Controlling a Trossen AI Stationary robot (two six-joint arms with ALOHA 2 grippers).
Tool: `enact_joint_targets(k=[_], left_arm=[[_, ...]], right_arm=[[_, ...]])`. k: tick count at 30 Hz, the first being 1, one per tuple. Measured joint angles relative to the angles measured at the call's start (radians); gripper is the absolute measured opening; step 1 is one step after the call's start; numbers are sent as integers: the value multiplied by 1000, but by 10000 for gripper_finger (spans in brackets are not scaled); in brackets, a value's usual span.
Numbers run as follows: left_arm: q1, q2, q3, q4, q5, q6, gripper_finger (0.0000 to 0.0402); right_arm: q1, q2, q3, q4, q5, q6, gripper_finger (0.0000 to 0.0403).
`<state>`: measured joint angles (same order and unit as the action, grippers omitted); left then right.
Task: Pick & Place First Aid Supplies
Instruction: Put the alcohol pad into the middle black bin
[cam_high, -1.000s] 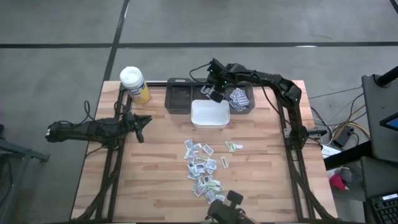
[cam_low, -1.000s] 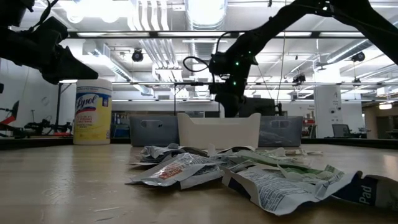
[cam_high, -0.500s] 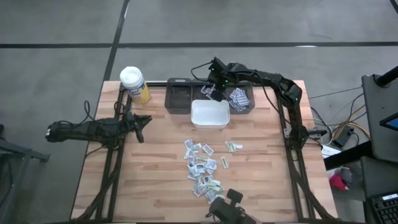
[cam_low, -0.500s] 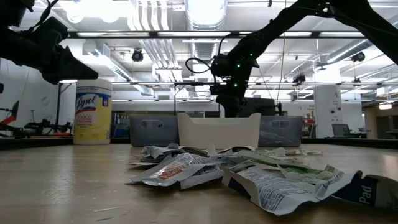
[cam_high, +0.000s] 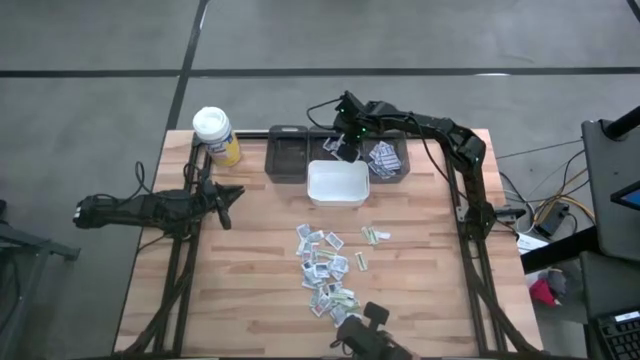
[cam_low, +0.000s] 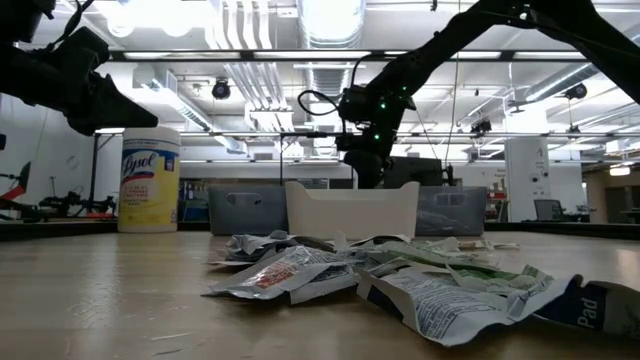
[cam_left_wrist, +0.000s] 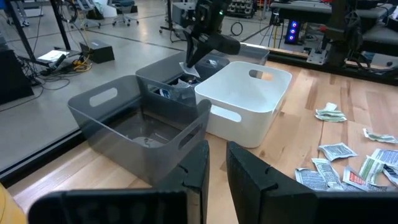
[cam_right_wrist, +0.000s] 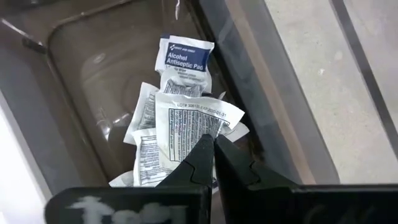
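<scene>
The right hand pinches a white packet over the grey bin; more packets lie on the desk.

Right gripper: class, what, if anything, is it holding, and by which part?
The right gripper pinches one white paper packet by its edge, over the grey bin.

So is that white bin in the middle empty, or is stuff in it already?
Empty, as far as shows. The white bin has a bare floor from above; packets lie in the grey bin beside it and loose on the table.
</scene>
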<state>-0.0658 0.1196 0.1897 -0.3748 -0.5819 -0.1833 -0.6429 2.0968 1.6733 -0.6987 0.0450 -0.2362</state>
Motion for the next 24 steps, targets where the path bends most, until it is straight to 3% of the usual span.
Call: enact_joint_targets(k=[11, 24], left_arm=[[0, 0, 0, 0, 0, 0, 53], [0, 0, 0, 0, 13, -8, 53]], right_arm=[[-5, 0, -9, 4, -49, -1, 18], [-5, 0, 119, -32, -46, 18, 115]])
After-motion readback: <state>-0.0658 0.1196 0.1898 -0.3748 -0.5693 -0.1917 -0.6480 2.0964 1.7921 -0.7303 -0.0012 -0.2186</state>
